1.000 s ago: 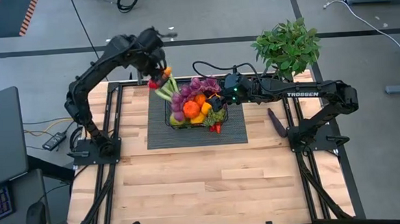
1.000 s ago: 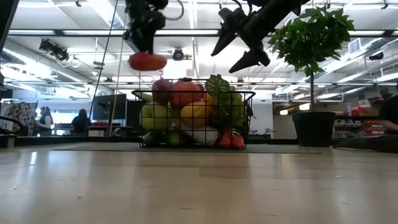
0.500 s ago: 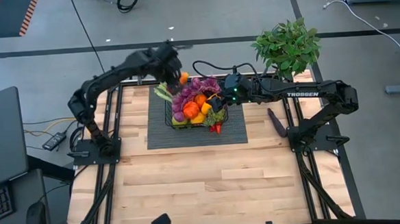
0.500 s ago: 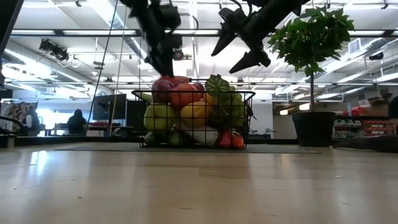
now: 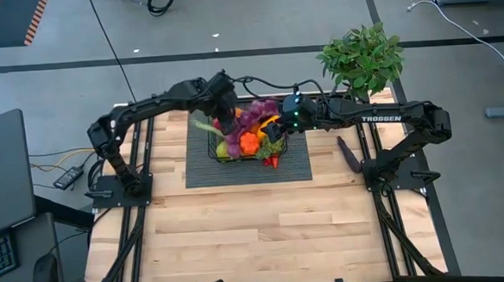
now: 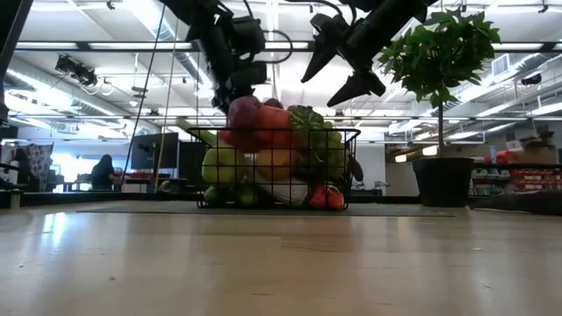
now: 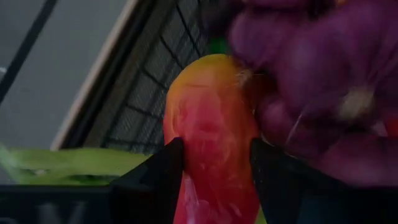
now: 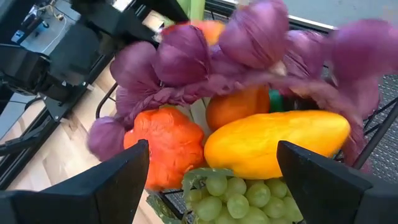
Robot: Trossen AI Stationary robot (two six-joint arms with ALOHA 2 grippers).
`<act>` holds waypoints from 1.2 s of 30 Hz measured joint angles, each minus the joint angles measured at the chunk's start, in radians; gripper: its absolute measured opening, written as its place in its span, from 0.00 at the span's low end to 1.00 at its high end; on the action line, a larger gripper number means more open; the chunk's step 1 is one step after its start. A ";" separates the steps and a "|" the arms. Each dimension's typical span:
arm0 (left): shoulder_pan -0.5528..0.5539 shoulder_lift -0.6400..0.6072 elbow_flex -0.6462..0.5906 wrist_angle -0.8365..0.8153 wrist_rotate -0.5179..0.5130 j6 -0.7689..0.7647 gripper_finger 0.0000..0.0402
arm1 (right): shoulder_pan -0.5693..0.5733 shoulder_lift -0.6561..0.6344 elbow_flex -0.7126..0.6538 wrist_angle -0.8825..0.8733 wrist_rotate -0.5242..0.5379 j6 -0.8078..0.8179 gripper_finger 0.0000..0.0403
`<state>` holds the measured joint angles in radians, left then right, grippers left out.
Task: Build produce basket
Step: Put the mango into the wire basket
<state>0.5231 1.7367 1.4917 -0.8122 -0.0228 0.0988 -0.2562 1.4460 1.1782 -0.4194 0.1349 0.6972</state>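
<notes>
Produce fills the basket (image 5: 219, 148), which sits on a dark mat (image 5: 301, 163) at the 12 o'clock end of the table (image 5: 265, 227). The pile (image 6: 277, 154) is heaped higher than the wire rim.

At 9 o'clock of the pile, the left gripper (image 7: 214, 165) hangs over the basket's edge. Its two dark fingers are pressed on a red and orange fruit (image 7: 211, 134). Purple onions (image 7: 311, 74) touch that fruit on one side, and a green leek (image 5: 206, 125) pokes out just beside it.

At 3 o'clock of the pile, the right gripper (image 8: 211, 171) hovers with its fingers spread wide. It holds nothing. Under it lie an orange pepper (image 8: 165, 146), a yellow pepper (image 8: 277, 143) and green grapes (image 8: 233, 196).

These toys look light and smooth, so I think they can slip and roll. The pile is tall, so a push could knock one out. The best place to pinch a round one is across its middle. The grapes look bumpy and floppy, so they may sag.

A purple eggplant (image 5: 349, 153) lies on the table near 3 o'clock, well apart from the basket. A potted plant (image 5: 362, 57) stands near 1 o'clock.
</notes>
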 joint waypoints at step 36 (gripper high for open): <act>-0.053 -0.016 0.391 -0.172 0.001 -0.129 0.83 | -0.042 -0.164 -0.117 -0.841 0.090 0.183 0.88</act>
<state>0.4701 1.7203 1.8829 -0.9846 -0.0217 -0.0306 -0.2980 1.2825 1.0612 -1.2604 0.2252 0.8799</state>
